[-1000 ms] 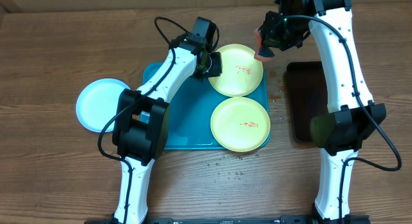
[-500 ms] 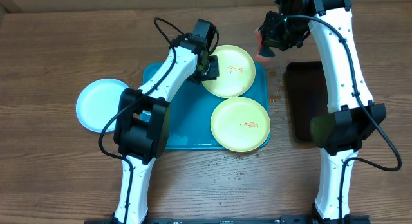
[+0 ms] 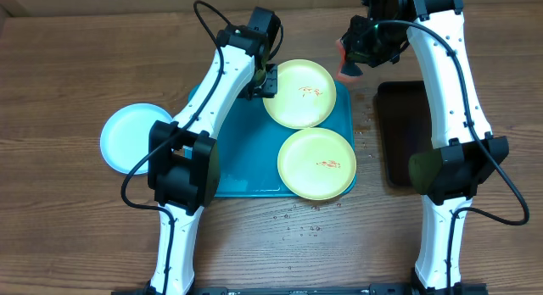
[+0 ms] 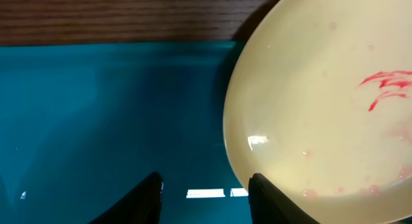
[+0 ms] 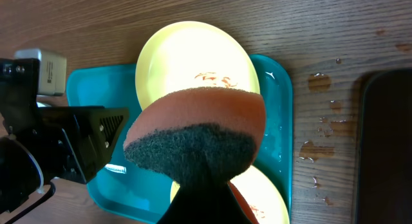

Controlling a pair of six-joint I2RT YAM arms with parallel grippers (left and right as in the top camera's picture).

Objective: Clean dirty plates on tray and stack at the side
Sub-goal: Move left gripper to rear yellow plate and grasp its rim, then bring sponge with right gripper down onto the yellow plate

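Two pale yellow-green plates with red smears lie on the turquoise tray (image 3: pixel 246 159): a far one (image 3: pixel 299 93) overhanging the back rim and a near one (image 3: pixel 316 163). The pale blue-white plate (image 3: pixel 131 138) sits on the table left of the tray. My left gripper (image 3: pixel 265 79) is open just left of the far plate; in the left wrist view its jaws (image 4: pixel 206 192) straddle bare tray (image 4: pixel 116 114), the right finger at the plate's rim (image 4: pixel 322 102). My right gripper (image 3: pixel 361 49) is shut on the red-and-grey sponge (image 5: pixel 196 134), held above the tray's far right corner.
A glossy black tray (image 3: pixel 399 134) lies right of the turquoise tray, under the right arm. Water drops dot the wood in front of the tray (image 3: pixel 301 219) and between the two trays (image 5: pixel 318 82). The left arm (image 5: pixel 58 147) spans the tray's left side.
The far yellow plate slid left across the tray with my left gripper at its rim. The left gripper has since risen a little, open. The right arm held still.
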